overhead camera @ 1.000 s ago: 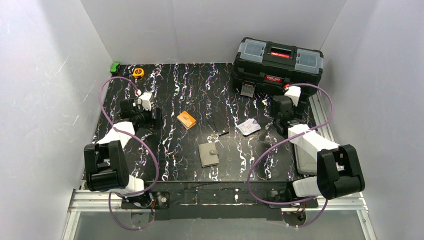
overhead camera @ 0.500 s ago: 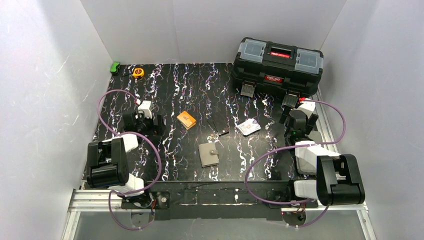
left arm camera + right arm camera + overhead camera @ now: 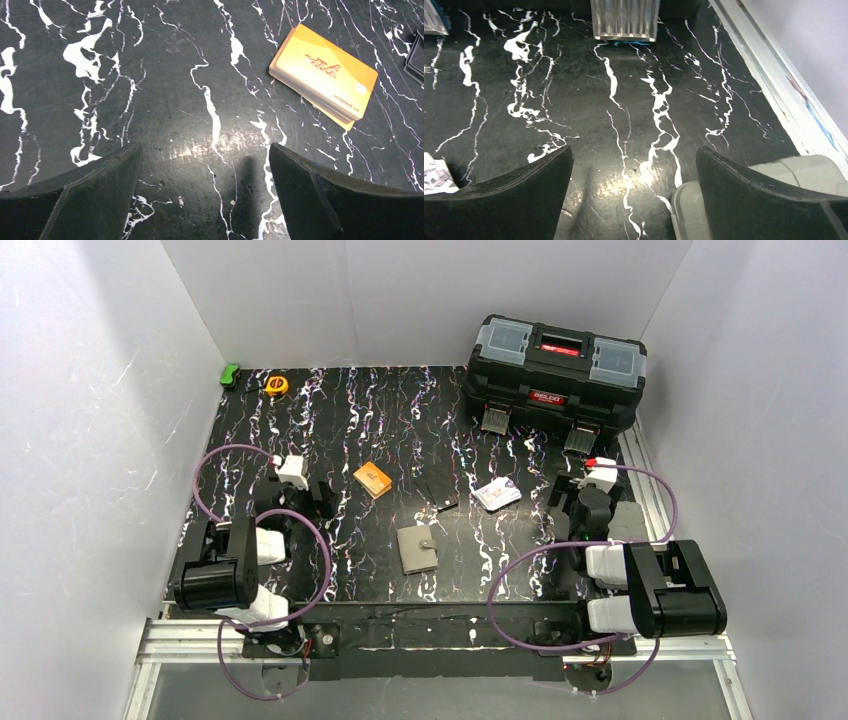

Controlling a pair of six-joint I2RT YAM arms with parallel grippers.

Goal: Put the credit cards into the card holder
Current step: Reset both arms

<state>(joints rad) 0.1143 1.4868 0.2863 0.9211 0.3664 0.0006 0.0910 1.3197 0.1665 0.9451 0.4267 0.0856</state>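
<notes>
The credit cards [image 3: 497,494] lie loosely fanned, pale, right of the table's middle; one corner of the credit cards [image 3: 434,178] shows at the left edge of the right wrist view. The card holder [image 3: 417,549], a taupe wallet with a snap tab, lies shut near the front middle. My left gripper [image 3: 303,502] [image 3: 204,150] hangs open low over bare table, left of the holder. My right gripper [image 3: 588,515] [image 3: 634,152] is open too, right of the cards, with nothing between its fingers.
An orange card block [image 3: 372,479] [image 3: 325,80] lies up and right of my left gripper. A small black item [image 3: 437,495] lies beside it. A black toolbox [image 3: 555,370] stands at the back right. A grey lid [image 3: 689,210] lies under my right finger. A tape measure [image 3: 277,385] sits at the back left.
Both arms have folded back toward the near edge. The right gripper moved away from the toolbox toward the grey lid, and the left gripper came nearer. Cards and holder have not moved.
</notes>
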